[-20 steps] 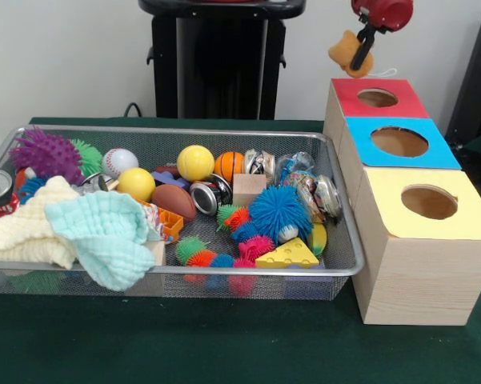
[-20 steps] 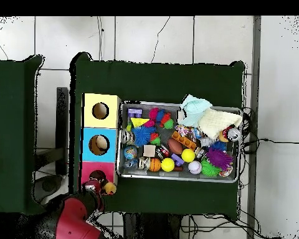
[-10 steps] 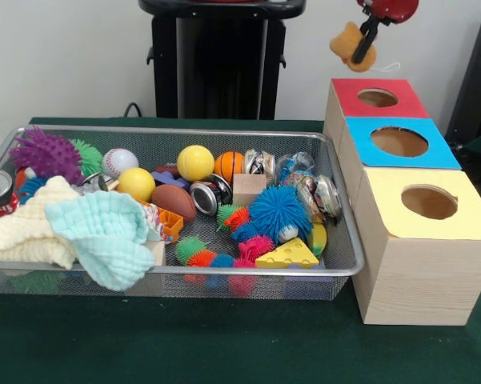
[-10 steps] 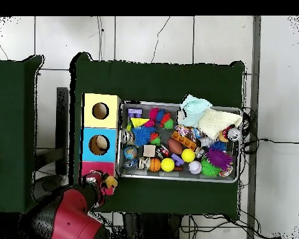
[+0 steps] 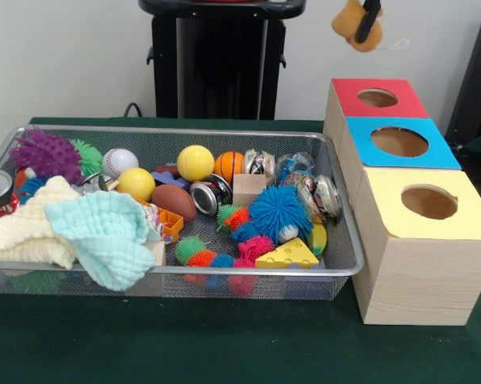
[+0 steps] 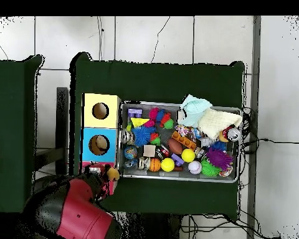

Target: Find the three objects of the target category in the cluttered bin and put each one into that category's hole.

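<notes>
Tan plush toy [image 5: 354,24] clamped in hand [image 5: 369,19], high above red-topped box [image 5: 377,98]

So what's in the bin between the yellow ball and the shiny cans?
A small orange basketball sits between the yellow ball and the shiny cans, along the bin's back side. The front view shows it best.

The green-covered counter [image 5: 224,344] carries a wire mesh bin [image 5: 348,264] packed with toys, and touching its side, a wooden box row [image 5: 416,280] topped red, blue and yellow.
</notes>
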`<state>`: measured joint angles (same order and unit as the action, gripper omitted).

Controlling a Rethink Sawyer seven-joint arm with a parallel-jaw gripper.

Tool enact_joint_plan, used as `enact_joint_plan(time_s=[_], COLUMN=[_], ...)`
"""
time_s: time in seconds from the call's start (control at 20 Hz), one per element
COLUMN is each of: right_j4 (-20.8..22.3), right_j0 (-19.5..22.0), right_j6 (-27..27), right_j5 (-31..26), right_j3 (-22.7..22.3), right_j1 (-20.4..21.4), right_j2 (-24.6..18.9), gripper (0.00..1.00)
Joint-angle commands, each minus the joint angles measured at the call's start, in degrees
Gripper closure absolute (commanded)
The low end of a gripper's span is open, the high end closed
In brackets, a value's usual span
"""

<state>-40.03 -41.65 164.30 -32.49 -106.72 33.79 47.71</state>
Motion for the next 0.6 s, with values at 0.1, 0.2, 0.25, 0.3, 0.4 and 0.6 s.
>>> enact_joint_plan(time_s=[0.1, 0.2, 0.25, 0.3, 0.4, 0.6], right_j4=[4.6, 4.7, 4.8, 4.9, 5.0, 5.6], right_j0=[4.3, 5.2, 5.7, 6.2, 7.1, 4.2], right_j6=[3.1, 2.8, 2.7, 2.6, 2.5, 7.5], right_j5=[-7.6, -5.4, -3.6, -2.3, 0.8, 1.1], right_j3=[7.7, 7.3, 6.8, 6.4, 5.5, 6.4], right_j1=[2.6, 2.5, 2.2, 2.2, 1.5, -2.1], right_j2=[-3.0, -4.5, -5.4, -6.1, -7.5, -4.7], gripper=[1.00, 1.00, 1.00, 1.00, 1.00, 1.00])
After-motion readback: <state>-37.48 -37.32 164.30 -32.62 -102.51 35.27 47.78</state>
